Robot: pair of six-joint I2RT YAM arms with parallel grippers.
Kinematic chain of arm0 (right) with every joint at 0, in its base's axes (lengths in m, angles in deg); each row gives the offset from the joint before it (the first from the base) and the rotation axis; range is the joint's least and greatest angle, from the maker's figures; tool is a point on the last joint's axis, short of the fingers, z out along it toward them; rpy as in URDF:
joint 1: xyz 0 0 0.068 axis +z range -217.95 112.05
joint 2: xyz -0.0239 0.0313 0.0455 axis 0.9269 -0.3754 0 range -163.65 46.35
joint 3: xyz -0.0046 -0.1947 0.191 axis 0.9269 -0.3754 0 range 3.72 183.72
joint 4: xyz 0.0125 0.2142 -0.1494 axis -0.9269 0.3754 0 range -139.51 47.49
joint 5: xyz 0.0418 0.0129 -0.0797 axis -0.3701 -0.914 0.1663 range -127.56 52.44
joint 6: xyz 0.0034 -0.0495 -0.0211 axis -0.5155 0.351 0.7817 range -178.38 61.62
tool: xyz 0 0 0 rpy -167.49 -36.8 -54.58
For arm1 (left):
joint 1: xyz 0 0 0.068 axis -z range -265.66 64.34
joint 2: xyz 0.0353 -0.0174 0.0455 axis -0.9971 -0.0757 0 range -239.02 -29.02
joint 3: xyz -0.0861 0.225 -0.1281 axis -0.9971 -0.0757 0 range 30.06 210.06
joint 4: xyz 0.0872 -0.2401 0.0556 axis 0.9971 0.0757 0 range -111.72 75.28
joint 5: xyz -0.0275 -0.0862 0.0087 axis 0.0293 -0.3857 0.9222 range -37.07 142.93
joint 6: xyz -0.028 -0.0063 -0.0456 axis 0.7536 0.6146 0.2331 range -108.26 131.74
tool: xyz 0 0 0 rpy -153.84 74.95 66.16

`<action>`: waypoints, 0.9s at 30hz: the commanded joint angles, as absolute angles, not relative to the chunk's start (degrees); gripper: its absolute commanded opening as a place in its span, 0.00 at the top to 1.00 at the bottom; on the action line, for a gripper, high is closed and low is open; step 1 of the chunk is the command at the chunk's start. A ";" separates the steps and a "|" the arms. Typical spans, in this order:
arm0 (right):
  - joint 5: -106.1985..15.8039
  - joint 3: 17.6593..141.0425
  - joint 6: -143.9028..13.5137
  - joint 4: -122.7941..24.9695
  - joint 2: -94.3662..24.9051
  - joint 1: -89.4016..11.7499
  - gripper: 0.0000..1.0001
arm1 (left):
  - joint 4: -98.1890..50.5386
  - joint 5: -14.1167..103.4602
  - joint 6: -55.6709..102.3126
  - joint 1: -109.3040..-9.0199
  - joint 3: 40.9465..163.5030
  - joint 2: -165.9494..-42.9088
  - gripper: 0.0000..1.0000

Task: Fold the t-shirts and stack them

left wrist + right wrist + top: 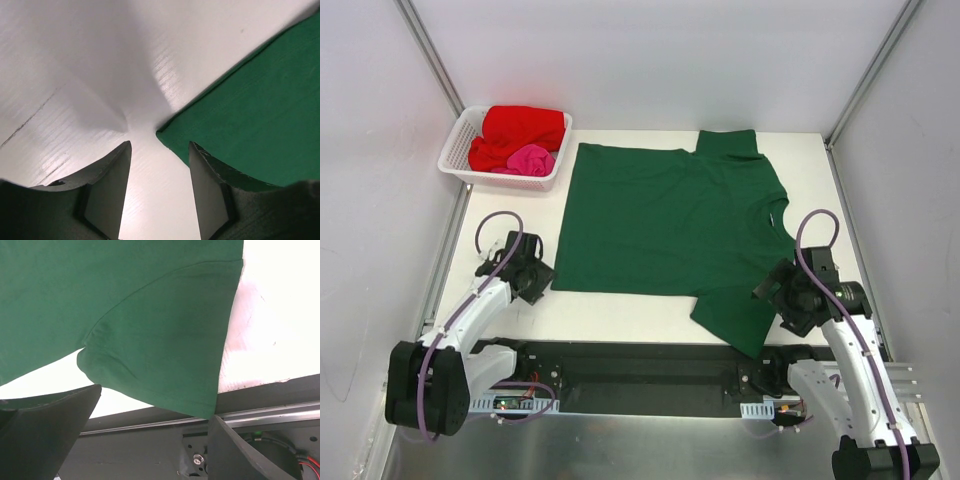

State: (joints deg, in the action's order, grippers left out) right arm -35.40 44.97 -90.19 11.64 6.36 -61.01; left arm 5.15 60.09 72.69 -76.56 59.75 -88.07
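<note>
A large dark green t-shirt [670, 220] lies spread flat on the white table, one sleeve reaching over the near edge. My left gripper [542, 275] sits low at the shirt's near-left hem corner [167, 135]. Its jaws [160, 145] stand partly open with the shirt's corner reaching in between them, and the right finger rests at the cloth's edge. My right gripper [770, 285] hangs wide open over the near sleeve [165, 350], holding nothing [155, 402]. A red t-shirt [520, 130] and a pink one [532, 160] lie bunched in the basket.
The white lattice basket [455, 160] stands at the back left corner. A black rail [640, 365] with the arm bases runs along the table's near edge, also seen in the right wrist view under the sleeve [150, 440]. White walls close in on both sides.
</note>
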 commanded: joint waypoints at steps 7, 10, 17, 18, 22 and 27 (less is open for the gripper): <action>-35.18 48.10 -89.49 12.01 5.66 -61.36 0.04 | 3.42 63.04 76.60 -72.65 59.41 -91.86 0.55; -35.01 48.36 -89.23 12.54 5.48 -61.45 0.04 | 2.62 63.39 76.52 -72.22 60.11 -93.88 0.58; -34.83 48.98 -89.14 12.54 4.34 -61.36 0.04 | 2.45 65.41 76.96 -72.21 59.76 -94.76 0.59; -34.74 48.98 -89.14 12.63 4.25 -61.36 0.04 | 2.36 65.59 76.96 -72.21 59.76 -94.94 0.59; -33.87 49.24 -89.75 14.21 4.60 -61.36 0.04 | 1.13 65.24 76.43 -72.30 60.03 -96.17 0.63; -33.33 48.19 -91.43 16.32 3.46 -63.38 0.04 | -0.19 64.62 77.48 -71.95 59.50 -98.37 0.72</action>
State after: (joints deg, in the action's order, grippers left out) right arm -34.31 46.81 -89.91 12.82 4.26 -61.52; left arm -0.16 63.92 76.32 -72.82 59.81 -96.05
